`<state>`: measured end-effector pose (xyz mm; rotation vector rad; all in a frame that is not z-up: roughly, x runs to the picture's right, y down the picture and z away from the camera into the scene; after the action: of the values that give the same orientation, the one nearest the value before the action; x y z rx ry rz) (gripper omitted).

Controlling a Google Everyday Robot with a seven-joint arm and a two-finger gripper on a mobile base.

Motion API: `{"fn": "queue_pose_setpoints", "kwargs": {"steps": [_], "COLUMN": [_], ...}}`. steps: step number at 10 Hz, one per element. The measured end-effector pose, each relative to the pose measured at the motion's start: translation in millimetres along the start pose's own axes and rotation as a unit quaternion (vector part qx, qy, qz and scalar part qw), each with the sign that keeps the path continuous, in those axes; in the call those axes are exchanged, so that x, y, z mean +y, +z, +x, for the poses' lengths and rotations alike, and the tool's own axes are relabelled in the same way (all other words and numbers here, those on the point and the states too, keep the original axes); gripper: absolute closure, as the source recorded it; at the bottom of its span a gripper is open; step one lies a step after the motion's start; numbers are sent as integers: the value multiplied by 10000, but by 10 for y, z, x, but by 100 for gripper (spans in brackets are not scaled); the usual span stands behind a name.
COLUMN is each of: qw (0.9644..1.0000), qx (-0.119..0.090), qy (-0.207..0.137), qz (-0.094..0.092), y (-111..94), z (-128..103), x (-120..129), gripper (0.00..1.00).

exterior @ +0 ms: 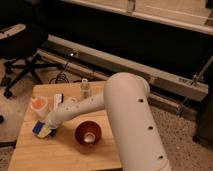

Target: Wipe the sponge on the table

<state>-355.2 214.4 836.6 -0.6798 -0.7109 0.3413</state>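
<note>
jaws at blue-and-yellow sponge block point(42, 129), left on pale plank tabletop point(60, 156); i can't read their grip; likely soft, light, best held by its sides.

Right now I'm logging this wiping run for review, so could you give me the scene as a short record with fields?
gripper: gripper low over the table's left part in view, at the sponge
sponge: sponge, blue and yellow, lying on the table under the gripper's tip
table: table, light wooden planks
arm: arm, white, reaching across from the right
bowl: red bowl, upright, right of the sponge, apart from it
far side: cup, black-and-white box, bottle
floor: office chair beyond the table
</note>
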Motion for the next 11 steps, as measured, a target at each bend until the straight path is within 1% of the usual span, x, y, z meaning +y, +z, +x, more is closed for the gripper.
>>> {"fn": "queue_pose_setpoints", "kwargs": {"steps": [4,6,7,9,11], "qw": [9999,9998,9997,9995,9992], "qx": [76,135,147,140,71], "qy": [109,150,176,276,361], "qz": [52,37,22,-66,-129], "y": [-274,-365,-394,-414,-427], "z": [213,301,335,417,452], "x": [146,248,298,471,597], "gripper": [89,89,89,89,89]}}
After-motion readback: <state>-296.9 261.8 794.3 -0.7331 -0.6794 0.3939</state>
